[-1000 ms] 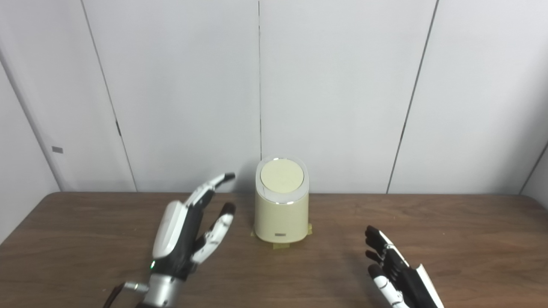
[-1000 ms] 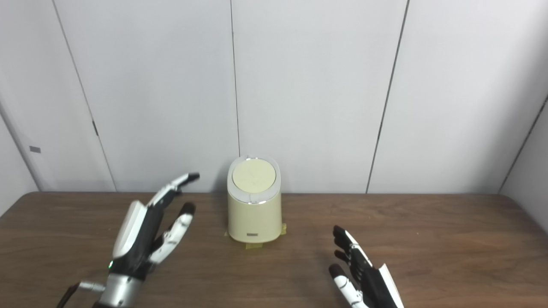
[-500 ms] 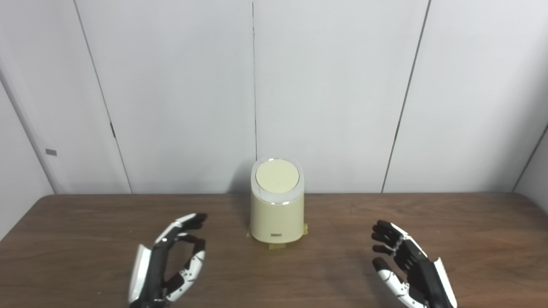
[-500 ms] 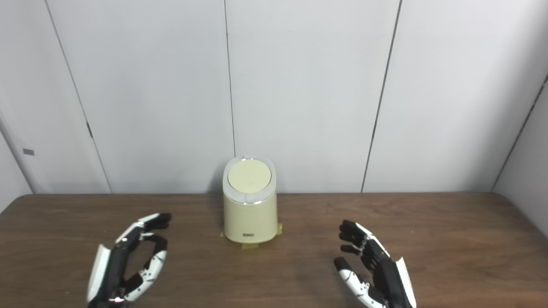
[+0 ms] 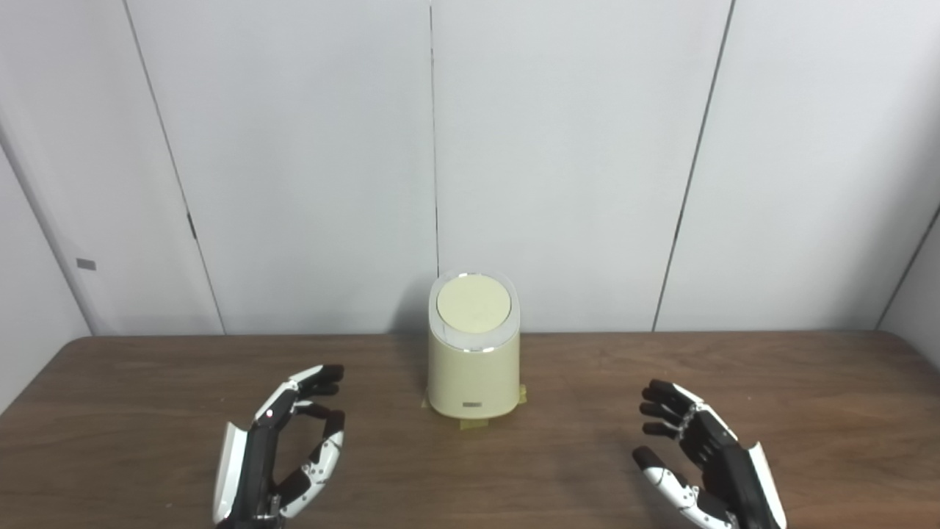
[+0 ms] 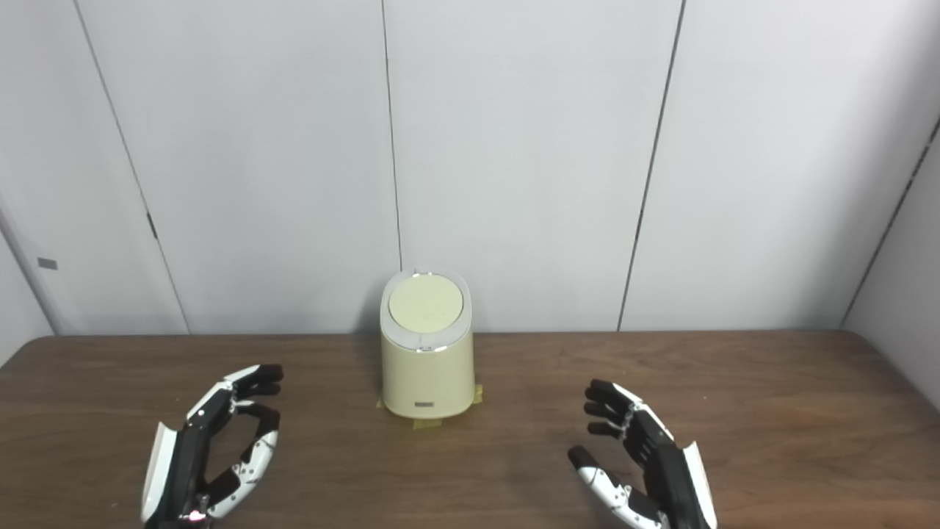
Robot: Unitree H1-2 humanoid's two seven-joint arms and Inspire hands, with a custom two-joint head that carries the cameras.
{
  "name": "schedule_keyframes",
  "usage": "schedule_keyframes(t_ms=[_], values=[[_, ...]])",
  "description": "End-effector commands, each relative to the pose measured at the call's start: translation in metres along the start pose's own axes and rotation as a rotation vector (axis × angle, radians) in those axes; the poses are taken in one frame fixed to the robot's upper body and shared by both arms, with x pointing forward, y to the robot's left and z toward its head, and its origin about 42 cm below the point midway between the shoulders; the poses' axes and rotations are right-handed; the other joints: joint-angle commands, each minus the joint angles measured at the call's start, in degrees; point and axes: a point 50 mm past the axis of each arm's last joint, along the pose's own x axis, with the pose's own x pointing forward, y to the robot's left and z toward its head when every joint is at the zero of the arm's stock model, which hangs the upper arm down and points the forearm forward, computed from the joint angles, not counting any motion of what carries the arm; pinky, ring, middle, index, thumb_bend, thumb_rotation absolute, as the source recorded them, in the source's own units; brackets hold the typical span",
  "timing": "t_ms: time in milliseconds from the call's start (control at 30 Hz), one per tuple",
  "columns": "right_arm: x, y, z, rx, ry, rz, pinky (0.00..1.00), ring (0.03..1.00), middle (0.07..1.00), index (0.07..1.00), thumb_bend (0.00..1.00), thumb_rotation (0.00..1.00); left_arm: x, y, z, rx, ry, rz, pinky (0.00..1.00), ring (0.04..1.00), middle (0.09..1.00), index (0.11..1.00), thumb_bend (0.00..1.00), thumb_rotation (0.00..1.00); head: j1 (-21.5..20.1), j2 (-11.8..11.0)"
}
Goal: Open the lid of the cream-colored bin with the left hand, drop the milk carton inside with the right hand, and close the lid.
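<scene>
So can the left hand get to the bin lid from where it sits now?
Probably yes. The left hand is partly closed, low over the table, and nothing stands between it and the cream bin; the lid is shut and uncovered.

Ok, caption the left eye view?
Closed cream-colored bin on table; left hand and right hand partly closed, empty.

Smooth matt plastic bin point(image 5: 474, 367), shiny metal rim; dark wood-grain table point(image 5: 147, 411)
</scene>
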Motion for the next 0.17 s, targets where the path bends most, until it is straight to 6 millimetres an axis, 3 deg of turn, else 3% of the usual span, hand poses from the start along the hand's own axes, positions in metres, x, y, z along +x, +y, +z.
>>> schedule_keyframes(t_ms=[0,133], values=[[-0.0102,-0.0052,-0.0127,-0.011,0.045,0.014,0.67,0.754,0.780,0.762,0.27,0.25,-0.0296,-0.0054,-0.0136,0.011,0.077,0.000,0.59,0.700,0.735,0.728,0.21,0.19,0.01,0.16],[-0.0111,-0.0039,-0.0147,-0.034,0.053,0.019,0.65,0.737,0.771,0.759,0.26,0.23,-0.0340,-0.0077,-0.0215,-0.002,0.107,-0.001,0.58,0.688,0.724,0.723,0.22,0.15,-0.20,0.35]])
